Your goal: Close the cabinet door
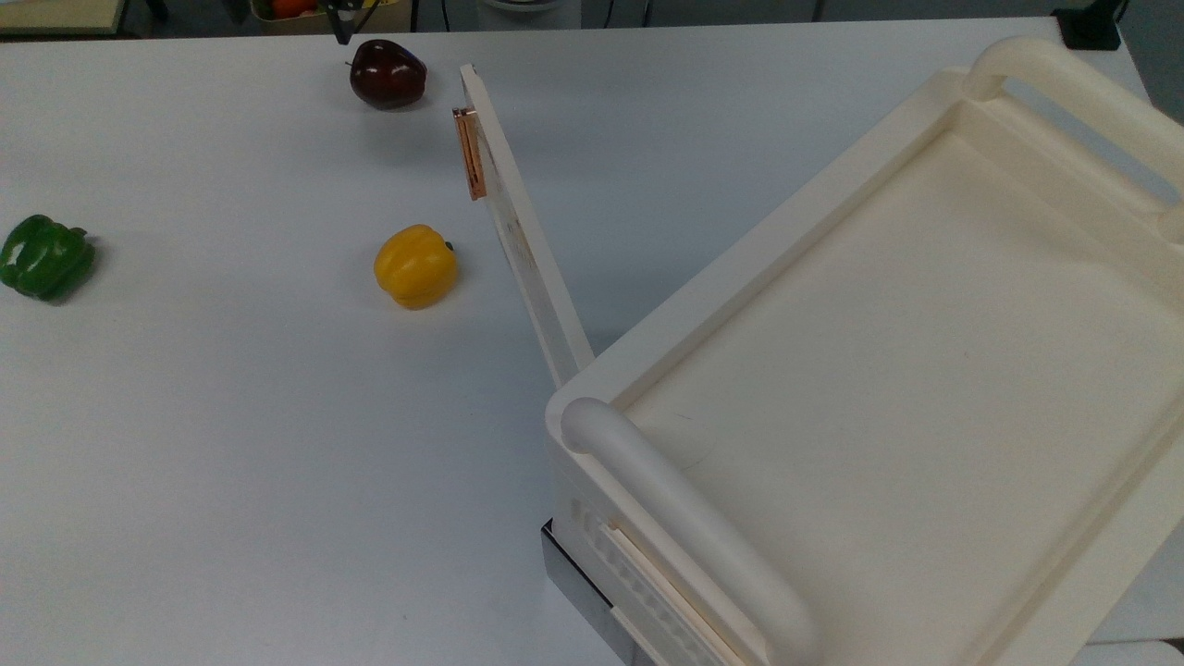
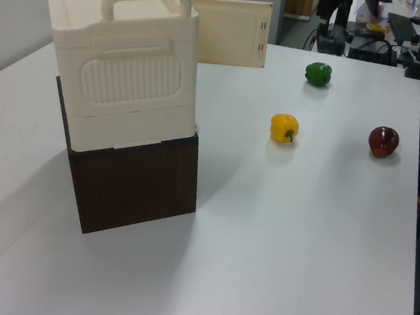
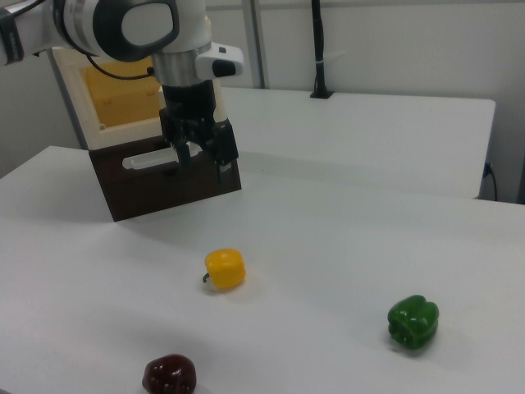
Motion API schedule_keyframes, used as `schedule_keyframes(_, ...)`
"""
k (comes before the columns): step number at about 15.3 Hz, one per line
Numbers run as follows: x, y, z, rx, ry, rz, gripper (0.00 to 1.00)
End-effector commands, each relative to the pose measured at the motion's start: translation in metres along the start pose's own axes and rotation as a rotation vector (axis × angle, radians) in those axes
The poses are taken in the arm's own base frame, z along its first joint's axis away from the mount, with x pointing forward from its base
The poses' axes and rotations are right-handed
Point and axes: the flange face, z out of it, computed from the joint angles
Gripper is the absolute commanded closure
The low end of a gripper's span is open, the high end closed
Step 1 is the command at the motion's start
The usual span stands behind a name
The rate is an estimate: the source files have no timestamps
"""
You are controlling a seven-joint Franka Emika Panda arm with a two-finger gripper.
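The cabinet point(image 1: 888, 370) is a large cream-white unit with a recessed top and thick bar handles, standing on a dark brown base point(image 2: 137, 180). The cabinet door point(image 1: 523, 240) stands wide open, pointing toward the top view's upper left, with its copper handle point(image 1: 470, 153) near the free end. In the left view the cabinet door point(image 2: 229, 31) sticks out behind the cabinet point(image 2: 122, 67). My gripper point(image 3: 203, 164) hangs open and holds nothing, in front of the cabinet's open side point(image 3: 123, 94). One dark fingertip point(image 1: 344, 33) pokes in at the top view's upper edge, left of the door's free end.
A dark red apple point(image 1: 388, 74) lies just left of the door's tip in the top view. A yellow pepper point(image 1: 415, 266) sits left of the door's middle, a green pepper point(image 1: 44, 257) far left. The white table point(image 1: 231, 444) spreads wide around them.
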Motion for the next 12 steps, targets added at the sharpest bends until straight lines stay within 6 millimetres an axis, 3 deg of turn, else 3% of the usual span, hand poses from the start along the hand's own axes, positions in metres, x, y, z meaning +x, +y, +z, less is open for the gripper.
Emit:
schedule_keyframes(1, -0.0115, 0.0131, -0.0105, 0.048, -0.004, -0.011, 0.00)
schedule_keyframes(8, -0.0107, 0.0067, -0.0105, 0.072, -0.001, -0.074, 0.00)
schedule_keyframes(9, -0.0109, 0.0067, -0.0104, 0.072, -0.002, -0.096, 0.11)
schedule_keyframes(11, -0.0125, 0.0077, -0.0104, 0.080, -0.007, -0.174, 0.56)
schedule_keyframes(12, -0.0144, 0.0079, -0.0089, 0.089, -0.021, -0.235, 0.72)
